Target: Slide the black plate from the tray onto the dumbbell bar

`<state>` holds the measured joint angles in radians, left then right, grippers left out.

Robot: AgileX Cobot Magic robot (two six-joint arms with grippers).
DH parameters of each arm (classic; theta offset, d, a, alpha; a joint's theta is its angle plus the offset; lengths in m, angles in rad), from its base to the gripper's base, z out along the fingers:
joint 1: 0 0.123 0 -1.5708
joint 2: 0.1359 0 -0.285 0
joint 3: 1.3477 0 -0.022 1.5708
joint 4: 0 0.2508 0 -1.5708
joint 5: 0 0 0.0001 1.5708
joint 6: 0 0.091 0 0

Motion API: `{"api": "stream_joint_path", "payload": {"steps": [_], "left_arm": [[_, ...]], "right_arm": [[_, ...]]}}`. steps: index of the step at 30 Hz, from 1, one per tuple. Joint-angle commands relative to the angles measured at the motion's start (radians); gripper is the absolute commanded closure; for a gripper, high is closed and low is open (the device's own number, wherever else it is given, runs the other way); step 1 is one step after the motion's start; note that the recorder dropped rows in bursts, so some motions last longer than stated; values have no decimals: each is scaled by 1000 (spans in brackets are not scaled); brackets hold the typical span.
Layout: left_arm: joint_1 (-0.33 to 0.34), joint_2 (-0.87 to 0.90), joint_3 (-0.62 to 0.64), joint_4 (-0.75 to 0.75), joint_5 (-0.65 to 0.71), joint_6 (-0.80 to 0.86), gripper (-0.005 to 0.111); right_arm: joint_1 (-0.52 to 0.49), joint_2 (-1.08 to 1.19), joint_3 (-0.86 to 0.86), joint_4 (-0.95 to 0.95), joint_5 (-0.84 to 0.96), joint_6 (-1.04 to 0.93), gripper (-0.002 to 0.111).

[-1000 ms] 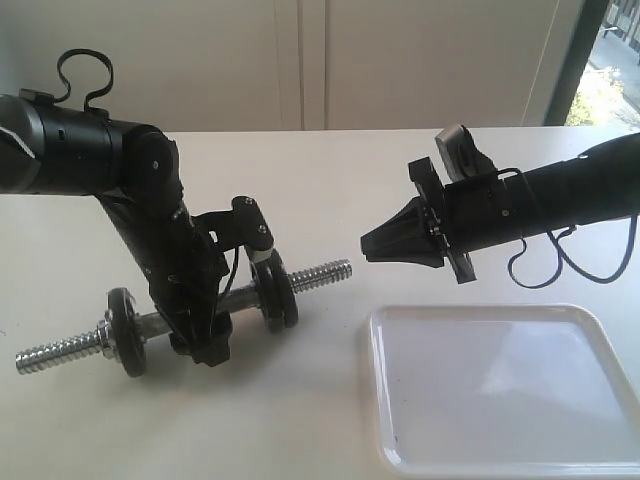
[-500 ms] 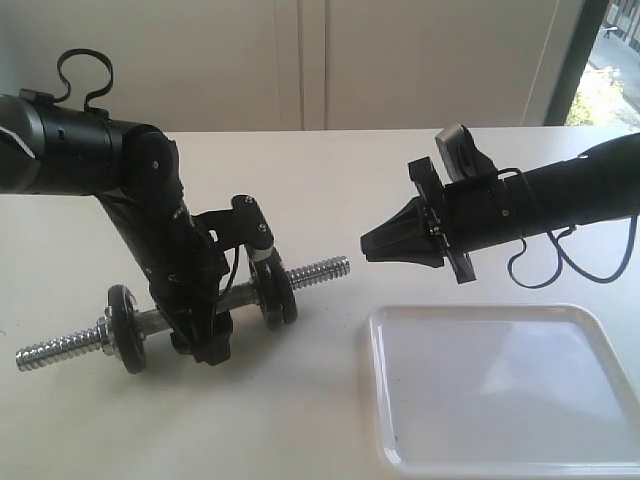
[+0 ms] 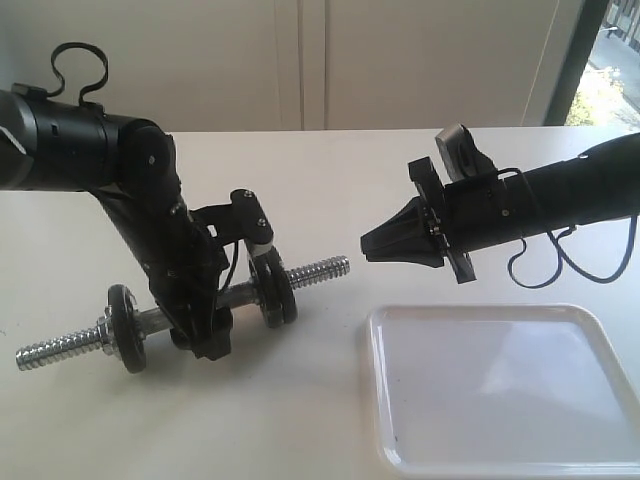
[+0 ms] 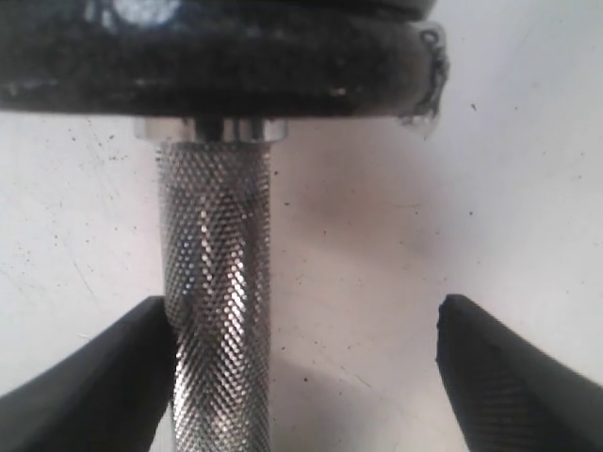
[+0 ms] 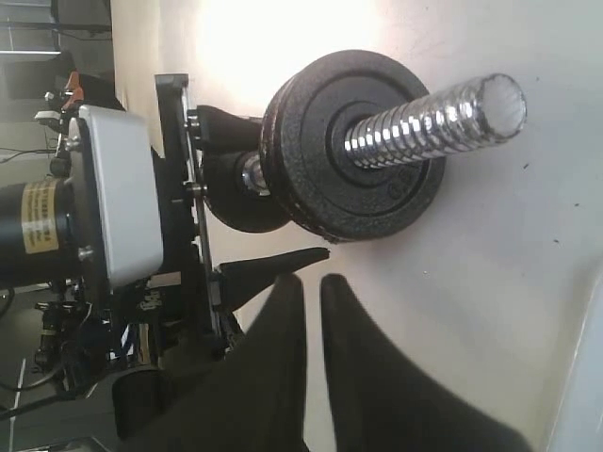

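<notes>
The dumbbell bar (image 3: 322, 271) lies on the table, and the black plate (image 3: 284, 296) sits on its right threaded end, outside a matching disc. A third disc (image 3: 124, 330) is on the bar's left end. My left gripper (image 3: 207, 338) reaches down over the knurled handle (image 4: 215, 282). It is open (image 4: 306, 367), with the handle against one finger (image 4: 94, 386) and far from the other. My right gripper (image 3: 366, 245) hovers right of the bar's end, shut and empty (image 5: 311, 282). In the right wrist view the black plate (image 5: 311, 179) faces the camera with the bar's thread (image 5: 424, 118) poking through. The white tray (image 3: 385, 420) holds nothing.
The tray takes up the front right of the pale table (image 3: 330, 180). A white wall runs behind the table and a window (image 3: 615, 70) shows at the far right. The right arm's cable (image 3: 540, 265) loops down above the tray.
The left arm has risen very slightly over the handle. The bar, the discs and the right arm have not moved.
</notes>
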<state>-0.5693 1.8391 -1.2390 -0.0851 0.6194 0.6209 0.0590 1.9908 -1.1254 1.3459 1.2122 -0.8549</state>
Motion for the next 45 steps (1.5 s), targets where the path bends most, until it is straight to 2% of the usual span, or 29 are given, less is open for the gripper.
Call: {"api": "stream_joint_path", "payload": {"steps": [1,15,19,24,30,32,34,41,45], "left_arm": [[-1,-26,5,9,18,-7,29],[-1,-72,5,55,45,-28,29],[-1,-124,5,122,78,-147,32],[-1,-258,5,174,175,-291,56],[-1,-431,5,188,290,-416,107],[-1,-491,5,230,319,-465,107],[-1,-547,5,266,340,-530,107],[-1,-803,5,288,424,-667,107],[-1,-958,5,283,419,-710,107]], "right_arm": [[-9,-10,-6,7,9,-12,101],[-9,-10,-6,7,9,-4,101],[-9,-10,-6,11,9,-4,101],[-9,-10,-6,81,9,-4,101],[-9,-16,-6,70,9,33,101],[-9,-16,-6,61,9,65,102],[-9,-22,-6,31,9,75,108],[-9,-59,-6,32,9,75,108],[-9,-68,-6,37,9,75,108]]}}
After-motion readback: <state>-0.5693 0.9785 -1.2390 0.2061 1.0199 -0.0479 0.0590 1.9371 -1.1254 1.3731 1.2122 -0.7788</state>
